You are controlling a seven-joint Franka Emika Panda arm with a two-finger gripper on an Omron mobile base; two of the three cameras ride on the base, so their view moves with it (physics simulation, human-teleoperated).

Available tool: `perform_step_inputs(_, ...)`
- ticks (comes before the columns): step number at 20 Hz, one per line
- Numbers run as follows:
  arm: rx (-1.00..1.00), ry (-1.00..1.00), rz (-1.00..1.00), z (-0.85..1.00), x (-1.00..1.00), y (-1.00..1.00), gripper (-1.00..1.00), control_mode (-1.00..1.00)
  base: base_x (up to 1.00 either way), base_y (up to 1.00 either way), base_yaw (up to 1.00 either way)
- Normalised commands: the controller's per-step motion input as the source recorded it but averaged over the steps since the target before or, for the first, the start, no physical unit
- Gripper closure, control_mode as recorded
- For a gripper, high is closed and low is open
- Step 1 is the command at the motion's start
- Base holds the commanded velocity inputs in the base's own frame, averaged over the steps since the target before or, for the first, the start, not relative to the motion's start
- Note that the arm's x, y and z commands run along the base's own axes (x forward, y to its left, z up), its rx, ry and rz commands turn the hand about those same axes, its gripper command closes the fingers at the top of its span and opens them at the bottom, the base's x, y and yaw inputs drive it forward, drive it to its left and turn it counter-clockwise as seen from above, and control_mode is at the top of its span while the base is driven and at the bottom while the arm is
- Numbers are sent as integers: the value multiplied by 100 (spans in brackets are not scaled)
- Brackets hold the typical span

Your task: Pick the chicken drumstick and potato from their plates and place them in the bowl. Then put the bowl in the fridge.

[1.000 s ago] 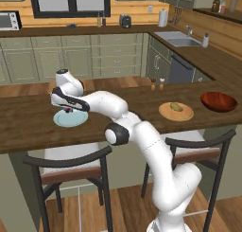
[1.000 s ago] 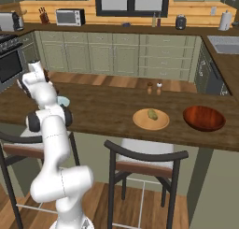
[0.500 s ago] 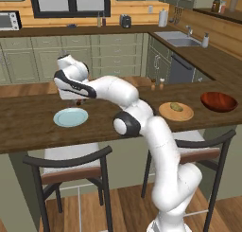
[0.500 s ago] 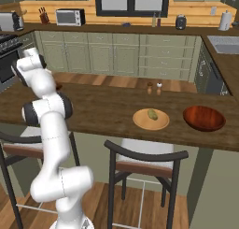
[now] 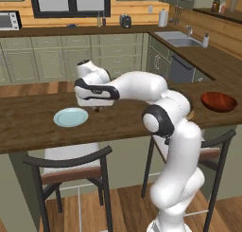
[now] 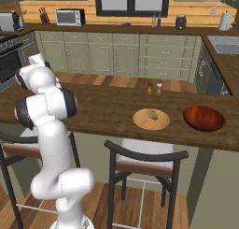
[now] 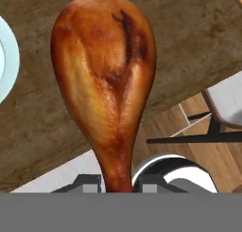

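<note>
Tool (image 5: 98, 108): clamped on the drumstick (image 7: 106, 79) (by its thin end) — held above the table (image 5: 28, 122).
Blue plate (image 5: 70, 117): bare — just beside.

Chicken drumstick (image 7: 105, 79): glossy orange-brown, dark scorch streak on fat end, narrow end pinched low in hand view; hangs above dark wood counter, just beside light blue plate (image 5: 70, 117). Blue plate flat, bare, on counter's left stretch. Potato (image 6: 152, 114): small yellowish lump lying on tan plate (image 6: 151, 119), mid-counter. Bowl (image 6: 204, 118): reddish-brown, glossy, shallow, upright, nothing inside, just right of tan plate, not touching.
</note>
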Motion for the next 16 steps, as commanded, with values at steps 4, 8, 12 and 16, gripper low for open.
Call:
perform_step_inputs(4,3,-7,18,12,-95,-100,100,-100,0,0,0)
perform_step_inputs(8,4,-16,21,12,-79,-100,100,-100,0,0,0)
perform_step_inputs(12,8,2,14,52,-29,-100,100,-100,0,0,0)
perform_step_inputs(16,6,2,12,37,-16,-100,100,-100,0,0,0)
